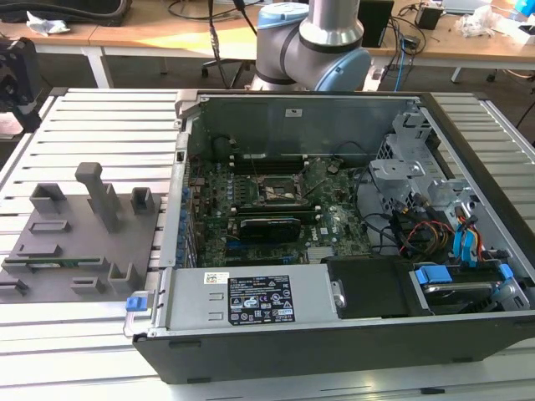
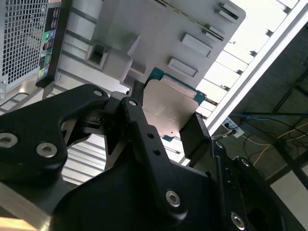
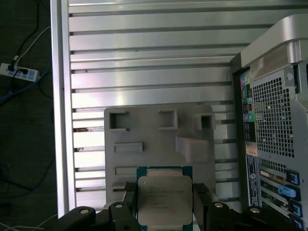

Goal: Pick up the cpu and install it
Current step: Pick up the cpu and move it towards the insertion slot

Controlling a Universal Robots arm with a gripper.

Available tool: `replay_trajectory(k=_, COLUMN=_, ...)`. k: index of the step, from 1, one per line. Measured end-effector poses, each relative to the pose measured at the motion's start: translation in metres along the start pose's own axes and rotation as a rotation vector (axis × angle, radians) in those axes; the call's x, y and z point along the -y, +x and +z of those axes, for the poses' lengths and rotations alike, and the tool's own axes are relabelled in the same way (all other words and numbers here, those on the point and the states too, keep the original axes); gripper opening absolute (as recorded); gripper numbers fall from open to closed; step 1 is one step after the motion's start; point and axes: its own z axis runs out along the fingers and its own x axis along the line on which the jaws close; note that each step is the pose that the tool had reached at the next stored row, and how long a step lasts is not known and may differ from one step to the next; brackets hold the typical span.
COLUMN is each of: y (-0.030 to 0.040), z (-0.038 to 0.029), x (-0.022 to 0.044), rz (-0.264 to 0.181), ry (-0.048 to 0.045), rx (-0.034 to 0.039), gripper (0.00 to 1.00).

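The cpu (image 3: 164, 197) is a flat square chip with a silver top and a green border. My gripper (image 3: 164, 204) is shut on it, a black finger (image 3: 129, 211) pressed against each of two opposite edges. In the second wrist view the cpu (image 2: 169, 106) sits between the fingers (image 2: 138, 122) of the gripper (image 2: 166, 129), held in the air well above the grey fixture plate (image 3: 159, 139). The motherboard's socket frame (image 1: 280, 190) lies inside the open computer case (image 1: 334, 209); its inside cannot be made out.
The grey fixture plate (image 1: 75, 238) with raised blocks and slots lies on the slatted aluminium table (image 1: 100, 125), on the exterior view's left of the case. The arm's base (image 1: 313, 42) stands behind the case. Drive cages and cables (image 1: 443, 217) crowd the case's right side.
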Motion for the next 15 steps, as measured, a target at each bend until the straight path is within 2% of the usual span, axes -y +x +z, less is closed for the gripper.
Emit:
replay_trajectory(k=7, y=-0.0132, z=0.0004, x=-0.0007, rz=0.0, ry=-0.0001, rx=0.0001, gripper=0.55)
replay_trajectory(k=15, y=-0.0323, z=0.0008, x=-0.0017, rz=0.0, ry=0.0, rx=0.0, gripper=0.55)
